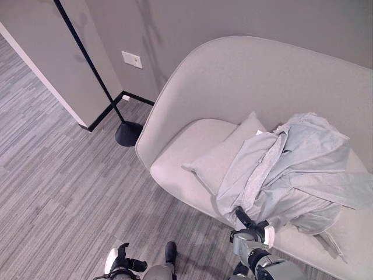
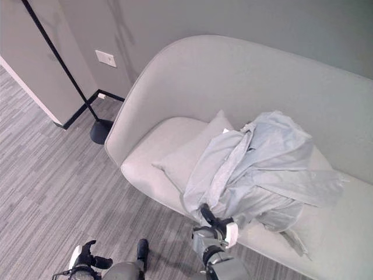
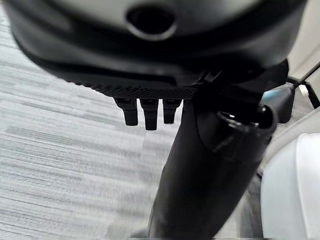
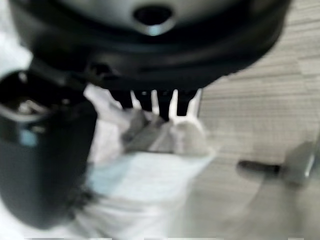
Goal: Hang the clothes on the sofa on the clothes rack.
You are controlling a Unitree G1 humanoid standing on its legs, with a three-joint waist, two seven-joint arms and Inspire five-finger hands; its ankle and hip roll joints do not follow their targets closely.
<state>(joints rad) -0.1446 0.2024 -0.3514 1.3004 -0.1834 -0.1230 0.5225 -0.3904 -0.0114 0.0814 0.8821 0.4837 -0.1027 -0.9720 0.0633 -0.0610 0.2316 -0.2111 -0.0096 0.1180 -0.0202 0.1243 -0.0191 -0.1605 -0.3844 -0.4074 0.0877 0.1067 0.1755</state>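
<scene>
the task looks barely begun: the pale clothes (image 1: 291, 169) lie heaped on the sofa (image 1: 233, 81), right hand (image 1: 252, 230) open at their near edge, clothes rack (image 1: 96, 79) bare at far left.

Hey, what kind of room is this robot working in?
Probably a lounge or waiting area in an office or home: a curved grey sofa with a cushion and shirt on it, grey carpet, and a black stand by the wall.

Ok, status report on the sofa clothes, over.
Right hand open at garment at sofa front edge. Left hand low, idle. Rack pole stands left.
</scene>
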